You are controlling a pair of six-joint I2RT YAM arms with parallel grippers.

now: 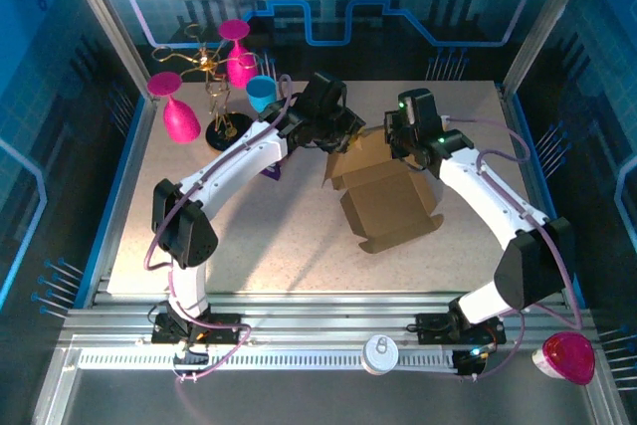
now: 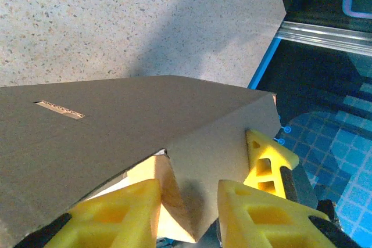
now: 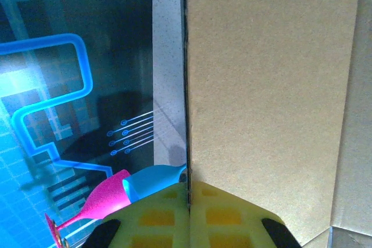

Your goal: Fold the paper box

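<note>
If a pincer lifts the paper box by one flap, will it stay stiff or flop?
Probably hinges: the paper box already bends along creases, with flaps raised. Panels look flat, so likely stiff between folds. Thin sheet, probably light.

A: How much of the paper box (image 1: 386, 201) is covered in the top view?

B: Its far edge lies under both wrists, and the right one also hides the fingertips of the right gripper (image 1: 401, 143). A small purple thing (image 1: 271, 172) is mostly under the left arm.

A: And the wrist views?

B: In the left one the box runs off the left and bottom edges, and whether the yellow fingers (image 2: 119, 213) press the flap cannot be told. In the right one the panel leaves the top and right edges. The blue cup (image 3: 154, 181) is half hidden behind it, and the pink glass (image 3: 99, 201) is cut by the bottom edge.
</note>
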